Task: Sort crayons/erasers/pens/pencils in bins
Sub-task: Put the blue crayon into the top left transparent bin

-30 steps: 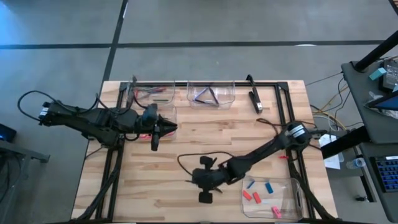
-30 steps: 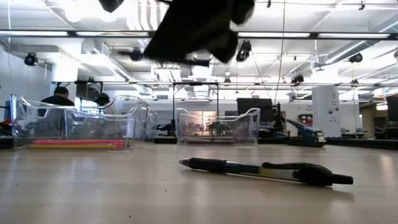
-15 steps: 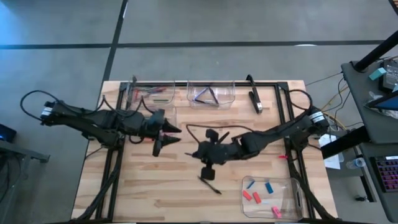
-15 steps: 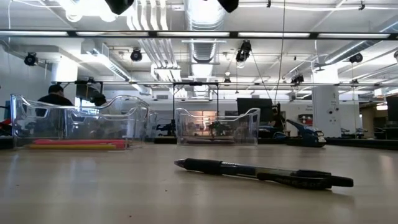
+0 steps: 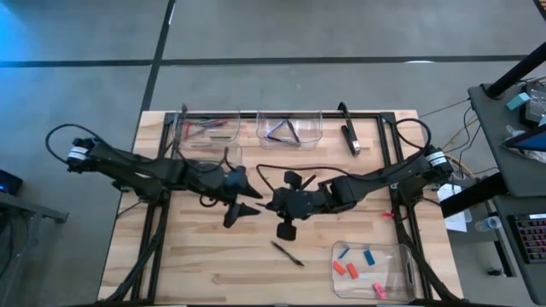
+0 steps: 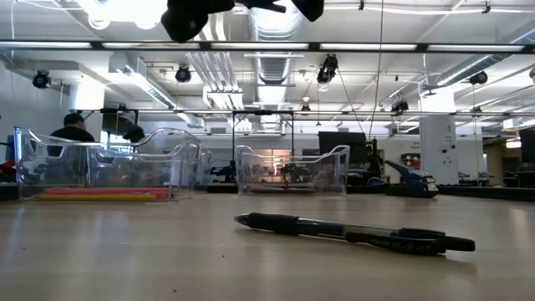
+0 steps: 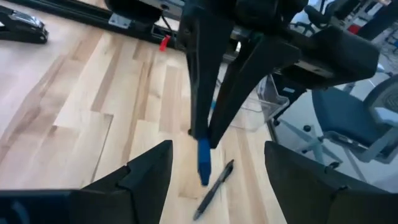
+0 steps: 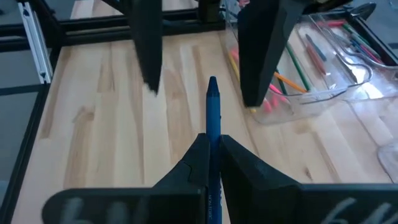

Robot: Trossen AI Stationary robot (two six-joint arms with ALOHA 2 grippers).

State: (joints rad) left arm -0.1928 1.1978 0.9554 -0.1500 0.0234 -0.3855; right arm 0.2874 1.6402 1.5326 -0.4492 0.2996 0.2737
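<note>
My right gripper hovers over the table's middle, shut on a blue crayon. The crayon's tip points between the open fingers of my left gripper, which stand on either side of it without touching. The left wrist view shows the crayon sticking out below the right gripper's fingers. A black pen lies flat on the table nearer the front edge. The far-left bin holds coloured sticks, the far-middle bin holds pens, and the near-right bin holds erasers. My right gripper pinches the blue crayon's rear part between its two fingers. The crayon runs on along the line of the fingers and sticks out past their ends. The fingers slant down toward the table's left. The crayon is lifted clear of the table.
A black tool lies at the far right beside the black frame rails. A small red piece sits by the right rail. Bare wood lies at the near left. People sit behind the far bins in the low view.
My right gripper has risen from beside the black pen near the front edge and gone toward the table's middle, shut on the blue crayon. My left gripper has moved right and a little nearer, tipped down, and opened. The pen stays on the table.
</note>
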